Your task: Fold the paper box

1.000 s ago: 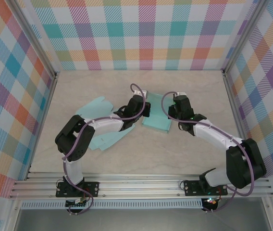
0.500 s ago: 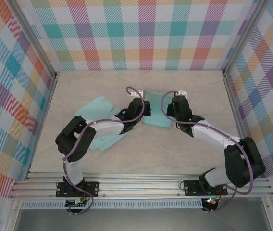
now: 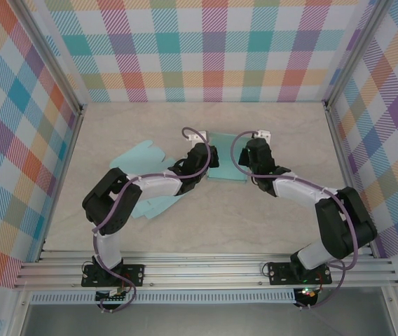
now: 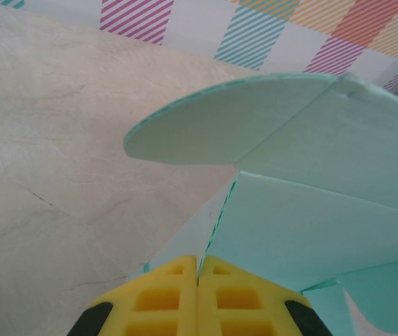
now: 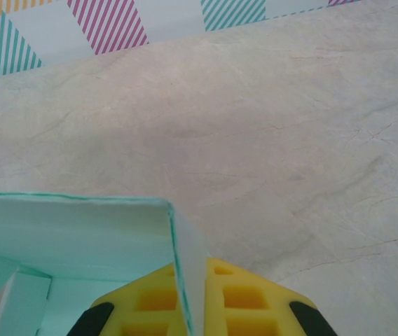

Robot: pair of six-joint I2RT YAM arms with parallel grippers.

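Pinching the paper box (image 3: 225, 168) from both sides, the two arms are meeting at the middle of the marble-look table (image 3: 255, 231), toward its back. The overhead camera is showing the layout. The left gripper (image 3: 211, 155) is touching the box's left edge and the right gripper (image 3: 249, 161) is touching its right edge. A loose pile of flat teal paper blanks (image 3: 143, 152) is lying well apart to the left, under the left arm. At least two sheets are overlapping there, and the exact count is hard to tell.

The wrist cameras are giving the grip detail that the overhead view is too small to resolve. On the left wrist, the yellow fingers (image 4: 157, 297) are pressing together with no gap. A box wall seen edge-on is running down into their seam, so they appear to be clamping it. A rounded flap (image 4: 220, 126) is sticking out above, raised off the table. On the right wrist, the yellow pads (image 5: 237, 297) are closing on an upright wall at the box's corner, with thin card showing between them.

There is one partly formed box. Two arms and two grippers are holding it, both closed.
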